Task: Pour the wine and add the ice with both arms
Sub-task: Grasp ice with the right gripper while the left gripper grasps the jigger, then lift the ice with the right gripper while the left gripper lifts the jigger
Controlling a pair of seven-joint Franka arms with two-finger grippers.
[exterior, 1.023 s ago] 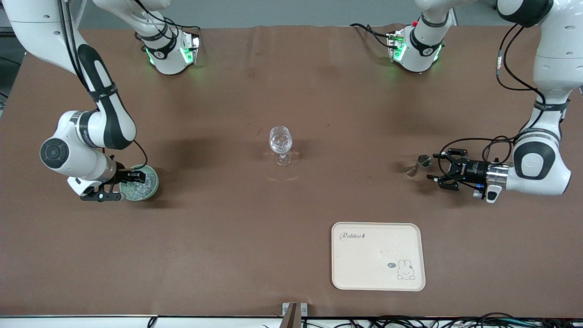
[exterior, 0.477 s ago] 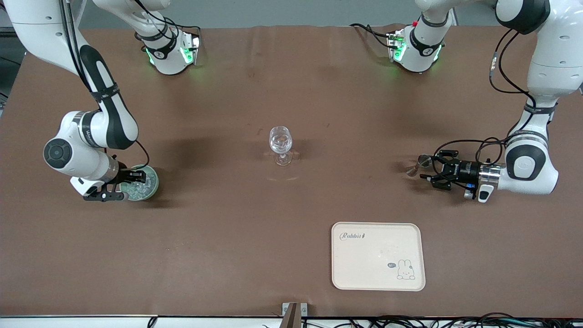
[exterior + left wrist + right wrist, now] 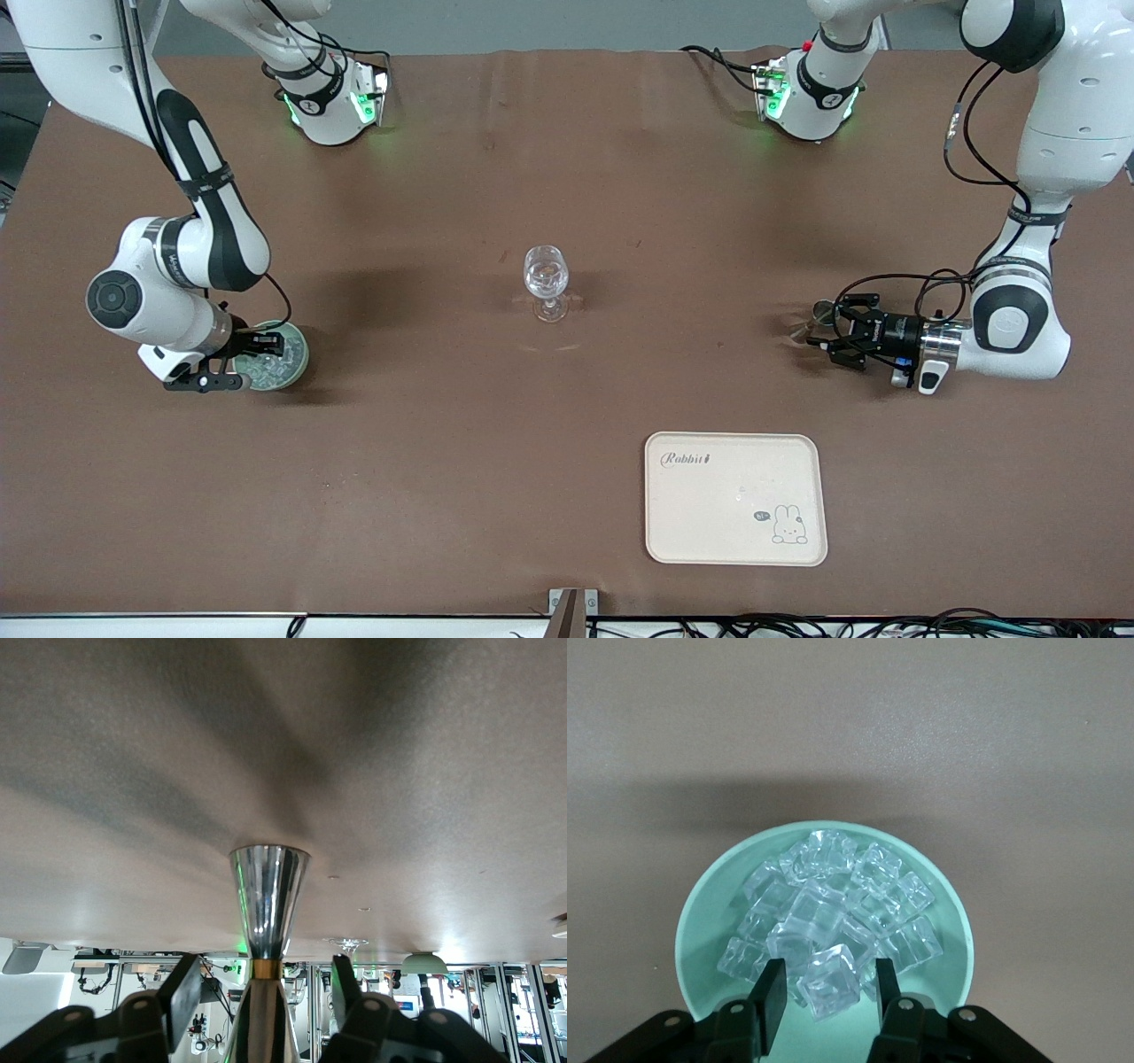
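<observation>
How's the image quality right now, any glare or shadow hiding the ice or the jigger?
Front view: even light, soft arm shadows on the cloth, wine glass glints. Right wrist view: ice sharp in the green bowl, whose shadow falls on the cloth. Left wrist view: jigger mirror-bright with streaky reflections, left gripper blurred in the foreground.

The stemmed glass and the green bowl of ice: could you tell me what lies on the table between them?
Nothing: in the front view, only bare brown cloth lies between the stemmed glass and the green bowl.
</observation>
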